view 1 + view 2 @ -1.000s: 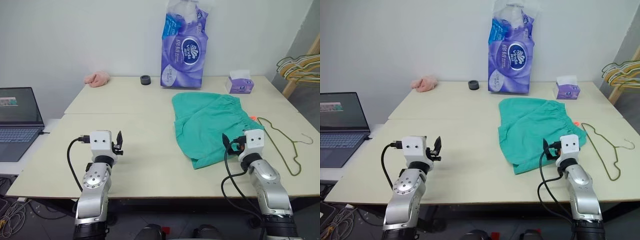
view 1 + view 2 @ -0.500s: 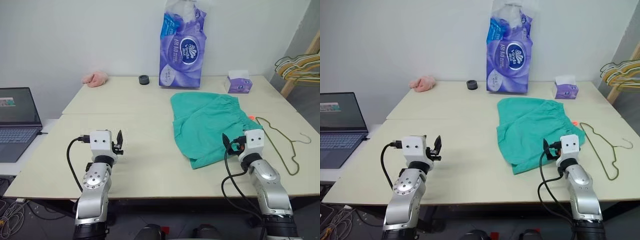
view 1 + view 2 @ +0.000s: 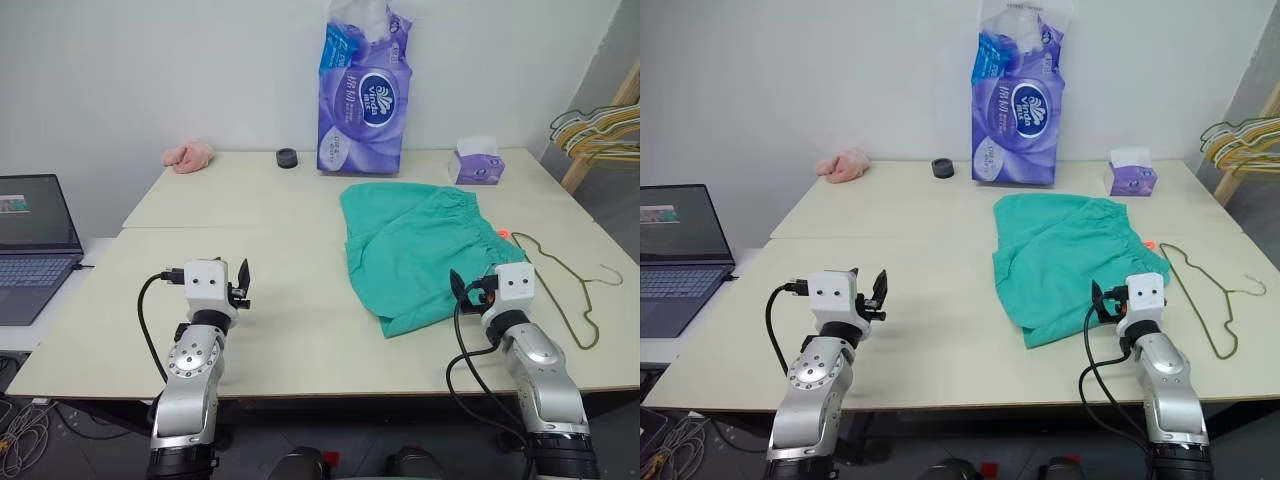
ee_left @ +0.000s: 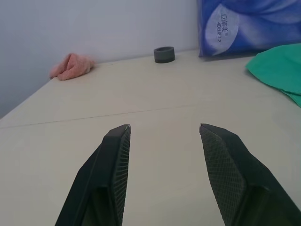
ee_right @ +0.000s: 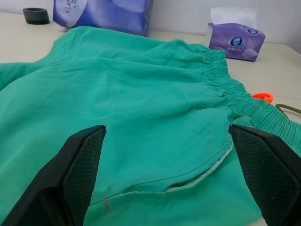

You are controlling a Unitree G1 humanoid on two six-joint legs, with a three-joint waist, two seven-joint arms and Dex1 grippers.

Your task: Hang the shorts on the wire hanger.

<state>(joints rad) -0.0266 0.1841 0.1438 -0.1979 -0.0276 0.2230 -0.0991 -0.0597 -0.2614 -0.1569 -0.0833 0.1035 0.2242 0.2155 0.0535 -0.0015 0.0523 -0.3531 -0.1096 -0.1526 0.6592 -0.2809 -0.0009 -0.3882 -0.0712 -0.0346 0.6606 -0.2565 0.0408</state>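
Note:
The teal-green shorts (image 3: pixel 415 245) lie flat on the right half of the table, waistband toward the right edge, with a small orange tag beside it. Just right of them the thin wire hanger (image 3: pixel 566 290) lies flat, hook pointing to the right. My right gripper (image 5: pixel 167 129) hovers level at the shorts' near edge, wide open, with fabric in front of it and nothing between the fingers. Over bare table at the near left, my left gripper (image 4: pixel 164 127) is open and empty, well away from the shorts.
A purple toilet-paper pack (image 3: pixel 365 90), a purple tissue box (image 3: pixel 477 165), a black ring (image 3: pixel 288 157) and a pink cloth (image 3: pixel 188 155) stand along the far edge. A laptop (image 3: pixel 35 245) sits left of the table. Bunched hangers (image 3: pixel 590 130) hang at the far right.
The view has shifted a little. Both arms keep their places, the jaws stand as before, and the shorts and hanger lie unmoved.

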